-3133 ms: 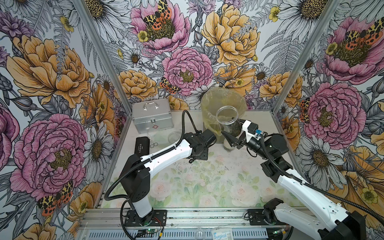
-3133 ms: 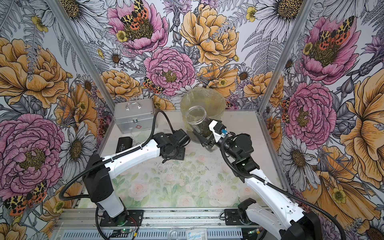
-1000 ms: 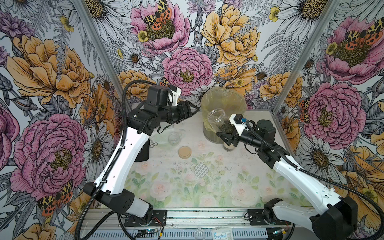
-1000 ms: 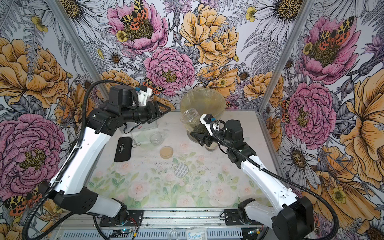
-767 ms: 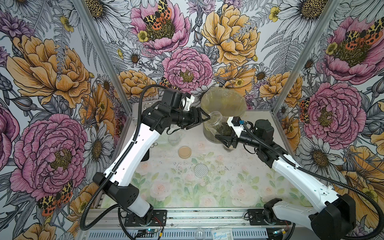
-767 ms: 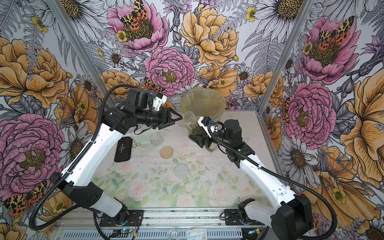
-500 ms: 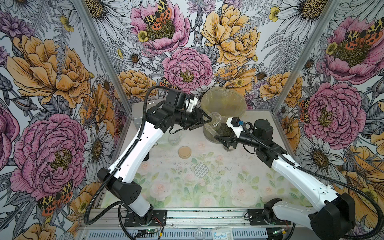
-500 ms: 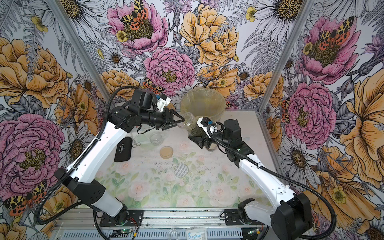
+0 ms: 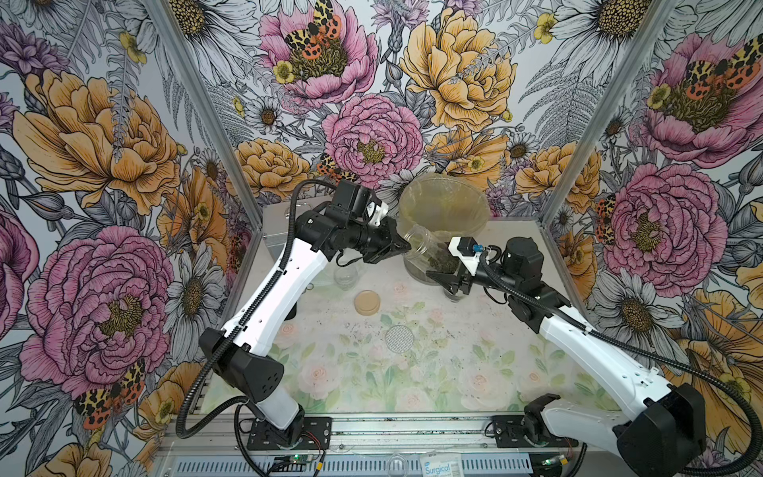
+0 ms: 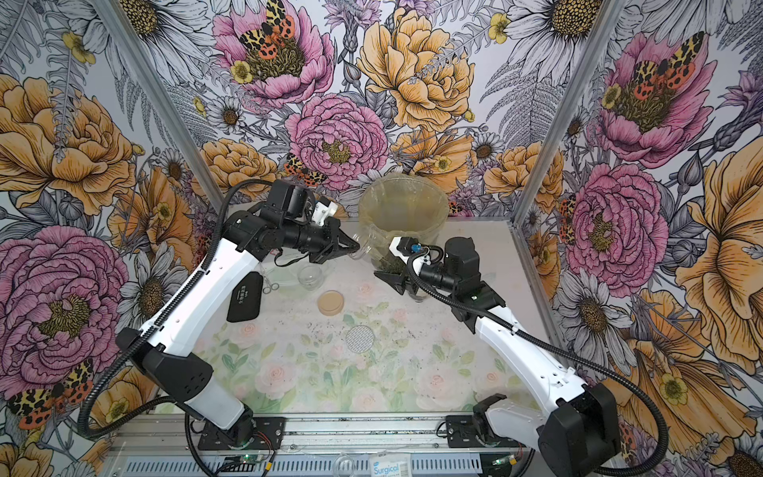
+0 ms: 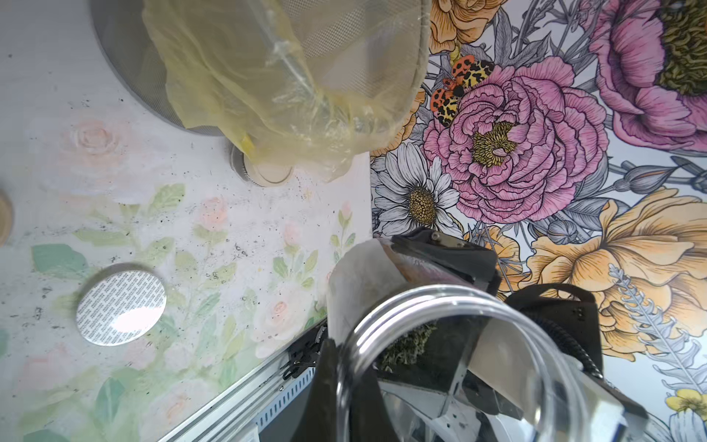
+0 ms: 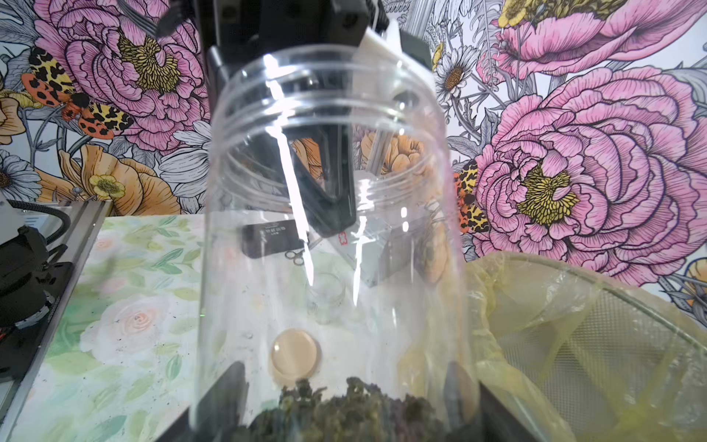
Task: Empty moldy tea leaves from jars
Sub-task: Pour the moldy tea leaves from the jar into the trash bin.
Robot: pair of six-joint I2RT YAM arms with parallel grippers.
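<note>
The right fingers clamp the base end of the open jar and hold it off the table, just in front of the bin lined with a yellow bag at the far middle. The open jar lies tilted, its mouth turned left and slightly up, and the tea leaves sit as a dark clump at the base end, between those fingers. The left fingers are drawn fully together, their tips at the rim of the jar's mouth. The right wrist view shows a dark finger through the clear wall near the threads, but I cannot tell whether they pinch the rim or only touch it. An empty jar stands on the table to the left, below the left arm. A capped jar stands just beside the bin, under the right wrist. A tan lid lies flat near the middle, and a silver dotted lid lies nearer, apart from it. Dark crumbs are scattered around both lids. At the left edge lie a black case and small scissors just beside it, and a silver metal case shows behind the left arm.
</note>
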